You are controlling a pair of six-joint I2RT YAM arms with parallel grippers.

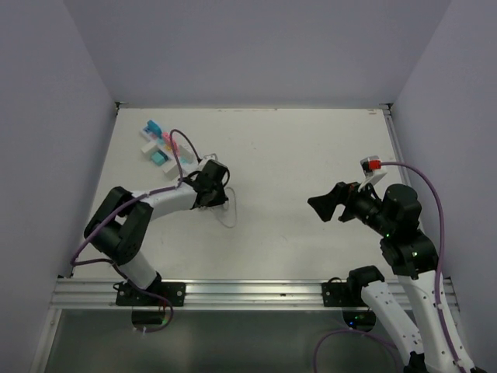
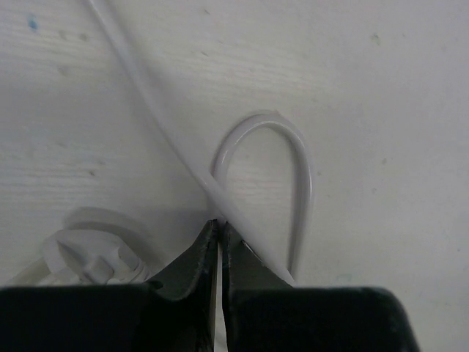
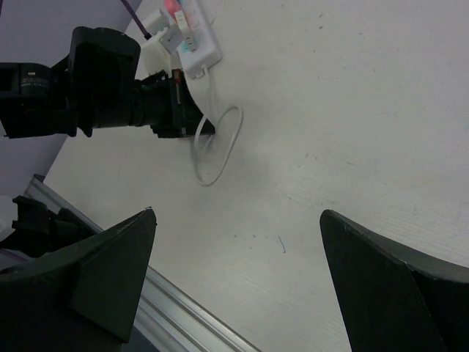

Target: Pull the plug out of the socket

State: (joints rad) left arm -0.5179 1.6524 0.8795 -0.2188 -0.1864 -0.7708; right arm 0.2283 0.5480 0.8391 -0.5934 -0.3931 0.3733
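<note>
Socket (image 1: 161,148) isn't what the left gripper (image 2: 220,224) is on right now, fwiw. Its jaws are pinched together with the tips down on the tabletop (image 1: 311,148), right where the thin white cord (image 2: 146,95) crosses itself and curls into a loop (image 2: 304,183). I can't tell whether any cord is actually caught between them. Just beside the tips, low left in the wrist view, there's a white rounded piece (image 2: 84,249) that might be plug moulding, but it's too cropped to call. Further out, the long white strip with its coloured faces lies at the far left of the tabletop, near the gripper. The right gripper (image 3: 236,220) hangs wide open over the right side, well apart from all of it. My guess on handling: the strip is light and will just slide or lift along if nothing pins it. The cord is soft and slippery, so yanking on it is a bad idea. Better to take the plug by its hard body and pull straight out.
</note>
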